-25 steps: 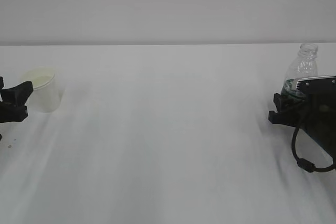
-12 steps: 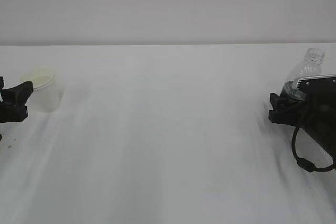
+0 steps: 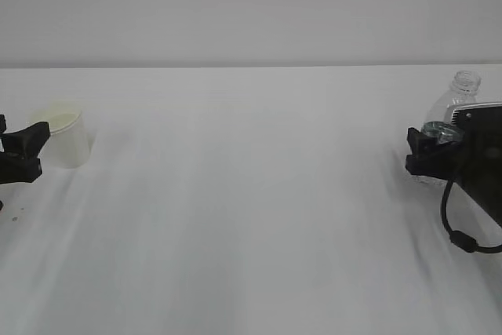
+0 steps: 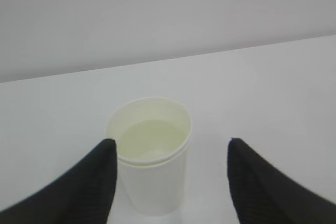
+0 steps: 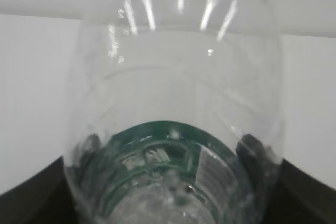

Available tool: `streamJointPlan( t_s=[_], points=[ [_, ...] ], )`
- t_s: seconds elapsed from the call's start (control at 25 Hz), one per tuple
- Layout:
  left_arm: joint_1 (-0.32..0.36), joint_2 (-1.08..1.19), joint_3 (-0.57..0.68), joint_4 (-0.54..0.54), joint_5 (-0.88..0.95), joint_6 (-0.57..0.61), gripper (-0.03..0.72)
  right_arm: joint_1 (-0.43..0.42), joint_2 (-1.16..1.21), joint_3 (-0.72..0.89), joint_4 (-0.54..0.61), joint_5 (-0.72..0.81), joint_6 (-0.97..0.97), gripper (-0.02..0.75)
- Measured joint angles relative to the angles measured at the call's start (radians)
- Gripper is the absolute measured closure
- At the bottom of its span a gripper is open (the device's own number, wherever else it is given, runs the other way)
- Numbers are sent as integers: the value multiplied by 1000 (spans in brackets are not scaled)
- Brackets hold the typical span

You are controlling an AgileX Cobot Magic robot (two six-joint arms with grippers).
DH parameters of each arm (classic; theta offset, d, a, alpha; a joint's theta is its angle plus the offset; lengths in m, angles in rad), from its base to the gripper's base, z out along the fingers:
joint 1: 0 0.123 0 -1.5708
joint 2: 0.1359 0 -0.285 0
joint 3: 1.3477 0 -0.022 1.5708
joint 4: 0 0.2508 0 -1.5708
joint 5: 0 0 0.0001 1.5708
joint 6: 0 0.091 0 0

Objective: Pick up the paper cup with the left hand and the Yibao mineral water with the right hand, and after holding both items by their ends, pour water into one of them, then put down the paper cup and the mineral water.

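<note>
Exterior view shows a white worktop (image 3: pixel 251 217) with the paper cup (image 3: pixel 61 137) standing upright at far left and the Yibao mineral water (image 3: pixel 453 103) at far right. The left pincer (image 3: pixel 23 151) sits at the cup's left side with its black fingers spread; from the left wrist view the cup (image 4: pixel 150 153) stands between the two fingertips (image 4: pixel 100 177), the left one at or just beside its wall and the right one clear of it, so the pincer is wide and not closed on it. The cup's inside is pale cream.

At the right, the right pincer (image 3: pixel 427 154) is clamped around the bottle's lower body, and the capless neck leans up and to the right above the grey panel. In the right wrist view the clear ribbed bottle (image 5: pixel 176 129) fills the frame between dark jaw tips, apparently gripped. Its dark green label (image 5: pixel 157 156) carries pale print too blurred to read.
</note>
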Motion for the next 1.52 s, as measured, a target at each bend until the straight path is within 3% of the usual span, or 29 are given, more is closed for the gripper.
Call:
streamJointPlan(
  t_s=[1.52],
  points=[
    [0, 0, 0, 0, 0, 0, 214, 0, -178, 224, -27, -2, 19, 146]
  ],
)
